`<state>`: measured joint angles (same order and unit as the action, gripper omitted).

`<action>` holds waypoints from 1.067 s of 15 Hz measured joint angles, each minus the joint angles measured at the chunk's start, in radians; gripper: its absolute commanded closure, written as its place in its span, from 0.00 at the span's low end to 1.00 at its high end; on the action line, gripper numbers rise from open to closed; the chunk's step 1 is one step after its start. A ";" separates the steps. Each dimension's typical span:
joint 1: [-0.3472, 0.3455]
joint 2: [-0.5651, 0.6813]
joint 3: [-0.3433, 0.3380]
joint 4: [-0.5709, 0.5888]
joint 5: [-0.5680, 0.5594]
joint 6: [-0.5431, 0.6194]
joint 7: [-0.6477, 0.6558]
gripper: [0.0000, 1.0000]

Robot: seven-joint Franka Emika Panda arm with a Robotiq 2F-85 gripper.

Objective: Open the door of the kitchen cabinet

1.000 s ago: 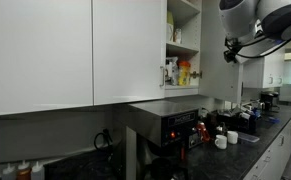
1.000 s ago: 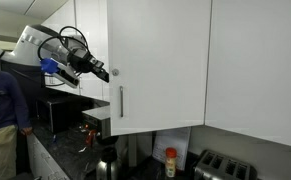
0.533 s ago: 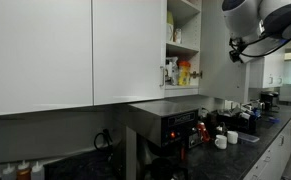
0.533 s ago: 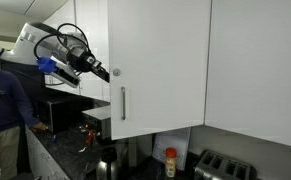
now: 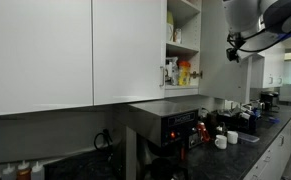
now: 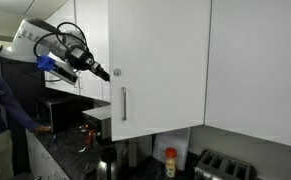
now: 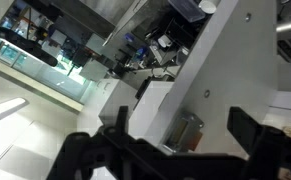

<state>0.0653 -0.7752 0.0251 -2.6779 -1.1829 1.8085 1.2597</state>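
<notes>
The kitchen cabinet (image 5: 190,48) stands open in an exterior view, with white shelves holding yellow and orange bottles (image 5: 184,72). In an exterior view the door (image 6: 160,60) is a tall white panel facing the camera, with its silver bar handle (image 6: 122,103) at the lower left edge. My gripper (image 6: 112,74) hangs just left of that door edge, above the handle and apart from it. It also shows at the upper right in an exterior view (image 5: 231,48). In the wrist view the gripper (image 7: 185,135) is open and empty, facing a white panel with a metal hinge (image 7: 186,131).
A black appliance (image 5: 170,125) stands under the cabinet, with cups (image 5: 221,141) on the dark counter beyond. A person (image 6: 0,110) stands at the left behind the arm. A toaster (image 6: 225,168), a spice jar (image 6: 170,162) and a coffee pot (image 6: 107,160) sit below the door.
The arm has barely moved. The person at the left has bent lower. The door has swung a little further open.
</notes>
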 measured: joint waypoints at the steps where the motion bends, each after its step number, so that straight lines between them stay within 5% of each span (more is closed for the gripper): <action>1: 0.020 0.000 0.000 0.008 0.035 0.002 -0.013 0.00; 6: 0.103 0.000 0.003 0.051 0.252 0.033 -0.122 0.00; 16: 0.132 0.016 0.009 0.084 0.752 0.368 -0.469 0.00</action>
<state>0.1973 -0.7596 0.0337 -2.5941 -0.4306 2.1765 0.7912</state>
